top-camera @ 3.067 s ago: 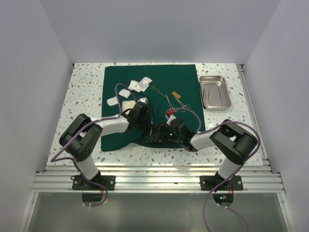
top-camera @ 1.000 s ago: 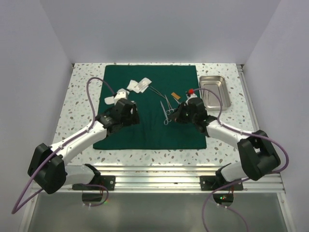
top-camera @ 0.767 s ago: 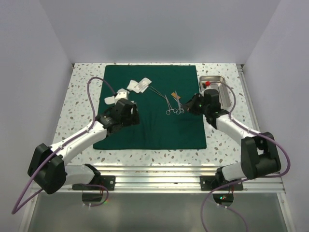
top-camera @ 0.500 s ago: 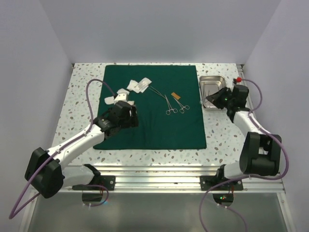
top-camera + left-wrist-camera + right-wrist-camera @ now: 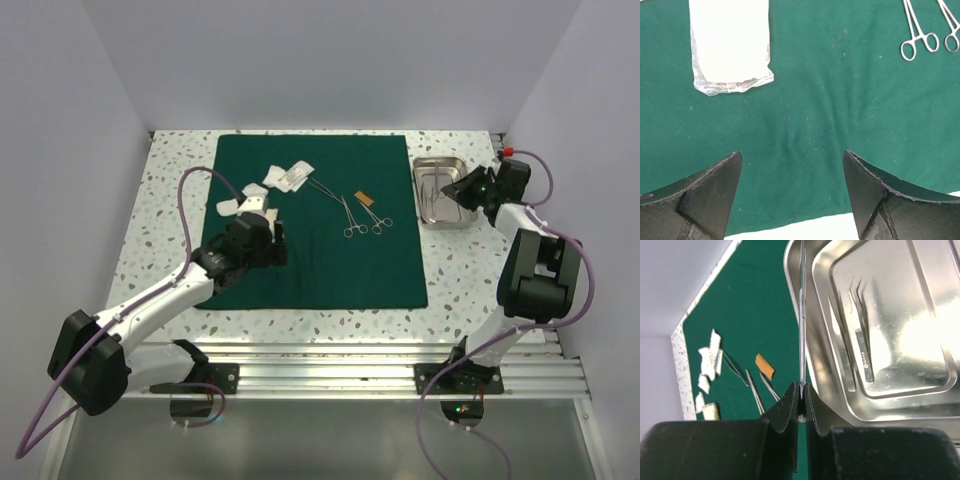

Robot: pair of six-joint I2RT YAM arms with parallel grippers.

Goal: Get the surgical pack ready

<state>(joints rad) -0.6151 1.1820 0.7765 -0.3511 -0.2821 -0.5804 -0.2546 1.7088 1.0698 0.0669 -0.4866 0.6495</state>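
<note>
Steel shows as a thin edge-on sliver between the fingers of the right pincer (image 5: 801, 390), which is closed to a narrow slit on a thin steel instrument (image 5: 801, 315); what kind of tool it is I cannot tell from this angle. The blade of it is held up over the steel tray (image 5: 920, 300), which sits on the speckled desk (image 5: 170, 200) at the upper right of the overhead view, just beside the green cloth (image 5: 330, 250). A pair of tweezers (image 5: 860, 335) lies inside the tray. The right arm is stretched far up the right side, its right pincer (image 5: 458, 190) turned leftward over the steel tray (image 5: 432, 210). The left pincer (image 5: 790, 192) stands wide, fingers (image 5: 710, 195) well apart with only green cloth (image 5: 815, 100) between them, gripping nothing. The left arm reaches diagonally up from the lower left, the left pincer (image 5: 258, 240) raised over the cloth's left half. Ahead of it lies a gauze packet (image 5: 730, 45), and two ring-handled instruments (image 5: 917, 45) lie near the cloth's middle beside a small orange strip (image 5: 364, 198).
</note>
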